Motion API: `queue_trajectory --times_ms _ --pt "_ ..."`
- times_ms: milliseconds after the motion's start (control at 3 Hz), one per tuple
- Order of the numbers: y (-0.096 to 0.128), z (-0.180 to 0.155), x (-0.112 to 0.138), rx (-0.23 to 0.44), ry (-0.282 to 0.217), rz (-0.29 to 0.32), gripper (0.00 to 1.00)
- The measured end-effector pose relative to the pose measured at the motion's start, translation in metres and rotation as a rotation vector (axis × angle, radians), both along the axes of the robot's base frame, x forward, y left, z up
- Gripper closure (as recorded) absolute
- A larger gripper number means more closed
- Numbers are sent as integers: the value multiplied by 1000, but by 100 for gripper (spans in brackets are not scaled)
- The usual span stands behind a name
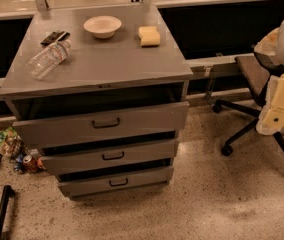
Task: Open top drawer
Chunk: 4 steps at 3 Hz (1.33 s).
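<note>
The grey cabinet (102, 64) stands in the middle of the camera view with three drawers. The top drawer (142, 120) has the tallest front panel and a dark bar handle (106, 123). It stands pulled out a little, with a dark gap above its front. The two shorter drawers (147, 151) below also stick out slightly. My gripper (274, 115), a cream-coloured part at the end of the arm, hangs at the right edge. It is well to the right of the cabinet, above the top drawer's height, and touches nothing.
On the cabinet top lie a white bowl (102, 26), a yellow sponge (149, 36), a clear water bottle (47, 60) on its side and a dark flat object (54, 37). An office chair (257, 84) stands at the right, behind the arm. Snack bags and a can (29, 163) lie on the floor at left.
</note>
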State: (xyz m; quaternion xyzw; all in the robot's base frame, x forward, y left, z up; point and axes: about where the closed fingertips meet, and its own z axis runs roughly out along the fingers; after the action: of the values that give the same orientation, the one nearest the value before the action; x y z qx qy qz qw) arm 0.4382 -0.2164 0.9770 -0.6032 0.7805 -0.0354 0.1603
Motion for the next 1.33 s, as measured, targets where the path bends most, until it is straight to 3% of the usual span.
queue_trajectory --times_ms 333,667,1000,1333 --pt "3 -2 2 7 1 7 0" --pt "46 -40 33 113 15 110 0" --pt "102 -90 70 202 9 295 0" --pt "112 -101 78 207 -6 364 0"
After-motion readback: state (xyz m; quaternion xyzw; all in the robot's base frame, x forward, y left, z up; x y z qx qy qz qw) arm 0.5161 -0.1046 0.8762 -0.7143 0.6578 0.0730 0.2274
